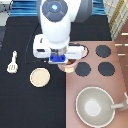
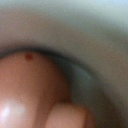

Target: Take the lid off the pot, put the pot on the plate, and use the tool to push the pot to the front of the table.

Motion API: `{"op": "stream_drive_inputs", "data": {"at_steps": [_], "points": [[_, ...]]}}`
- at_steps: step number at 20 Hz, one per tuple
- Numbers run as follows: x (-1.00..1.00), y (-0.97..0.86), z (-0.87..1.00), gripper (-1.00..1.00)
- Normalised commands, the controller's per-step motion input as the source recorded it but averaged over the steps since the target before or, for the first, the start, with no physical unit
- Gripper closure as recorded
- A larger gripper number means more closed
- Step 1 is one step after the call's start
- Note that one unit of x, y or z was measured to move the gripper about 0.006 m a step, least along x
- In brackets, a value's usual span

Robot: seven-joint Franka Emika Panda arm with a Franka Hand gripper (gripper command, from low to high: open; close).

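Looking steeply down in the exterior view: large flat black table (image 1: 25,105) filling the exterior view's left, pinkish-brown smooth stove top (image 1: 117,75) on the exterior view's right with matte black round burner discs (image 1: 104,51). Hanging over the seam between them, the bulky glossy white arm with its two-finger gripper (image 1: 64,64), blue block at the hand, set directly over a small pale-pink round pot (image 1: 70,66), only a sliver of which peeks out beside the blue block. Cannot tell whether the gripper's fingers stand apart, together or clamped on anything. Cannot tell either whether the lid sits on the pot, hidden as it is under the hand. Lying near the pot, toward the exterior view's left and slightly lower, a flat round cream-tan plate (image 1: 40,77), bare, with a slightly darker rim. Resting well apart at the exterior view's far left, a small cream-white spatula tool (image 1: 13,62), slotted squarish head toward the bottom, short handle toward the top. Sitting at the exterior view's bottom right, a large grey-beige round sink basin with a faucet.

Seen from the wrist: very close, blurred, a smooth rounded pale-pink surface (image 2: 30,85) with a small reddish speck, curving pale grey-white beyond it.
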Motion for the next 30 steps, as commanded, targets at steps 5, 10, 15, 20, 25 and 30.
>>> {"op": "stream_drive_inputs", "data": {"at_steps": [5, 10, 15, 20, 25, 30], "points": [[0.0, -0.93, 0.22, 1.0], [0.0, -1.0, -0.2, 1.0], [0.09, -0.76, -0.61, 1.0], [0.24, -0.35, -0.57, 1.0], [0.14, -0.28, -0.57, 1.0], [-0.11, -0.37, -0.67, 1.0]]}}
